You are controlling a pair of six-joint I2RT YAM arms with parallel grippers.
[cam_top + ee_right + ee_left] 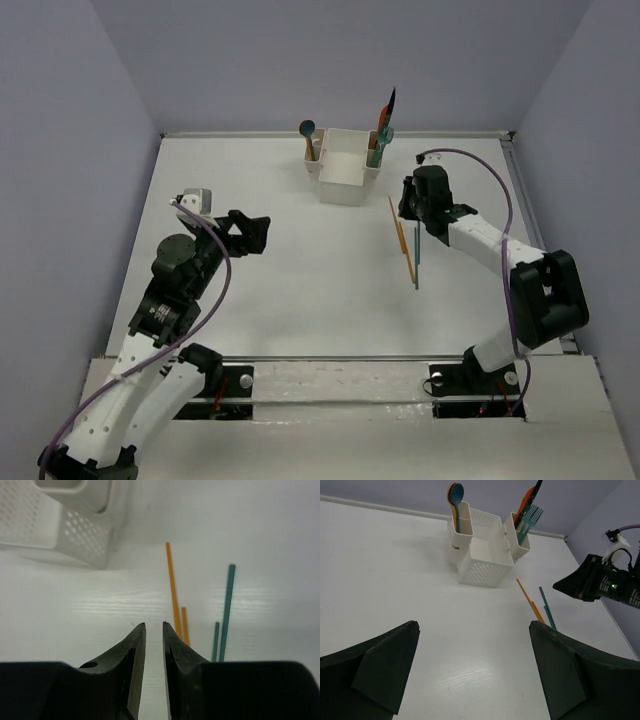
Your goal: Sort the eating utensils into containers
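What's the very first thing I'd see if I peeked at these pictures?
Probably the white caddy at the far end of the table, with colourful spoons and a teal fork poking out of its side pockets. Next come the orange chopsticks and teal chopsticks, lying loose on the table close to the right hand, which holds nothing.

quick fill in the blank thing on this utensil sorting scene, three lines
The orange chopsticks lie on the table beside two ____ ones.
In the top view, the spoons stand in the caddy's ____ side compartment.
The left gripper is ____ and holds nothing.
Missing: teal; left; open.
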